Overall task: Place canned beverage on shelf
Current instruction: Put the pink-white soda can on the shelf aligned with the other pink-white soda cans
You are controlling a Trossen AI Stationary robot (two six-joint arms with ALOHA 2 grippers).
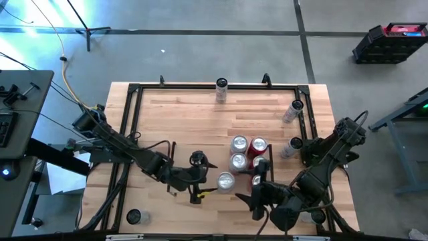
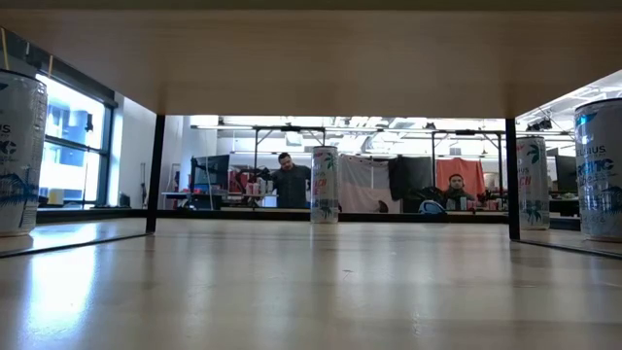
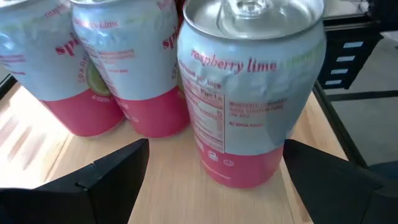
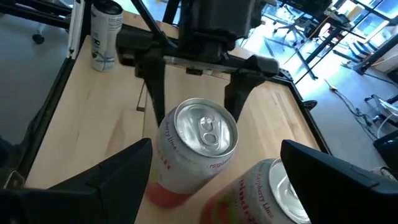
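The can (image 1: 226, 181) stands upright on the shelf (image 1: 194, 114) beside the cluster, between the wide-open, empty left tool (image 1: 202, 175) and right tool (image 1: 257, 194), so whichever grips should probably straddle it squarely and close gently without nudging its neighbours.

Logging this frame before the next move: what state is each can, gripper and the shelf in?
Pink-and-white raspberry lime can: upright, sealed, between both grippers, ungripped.
Left gripper: open, facing that can.
Right gripper: open, beside that can.
Cluster of five cans: upright, close together.
Light-wood shelf with black rails: holds these cans.
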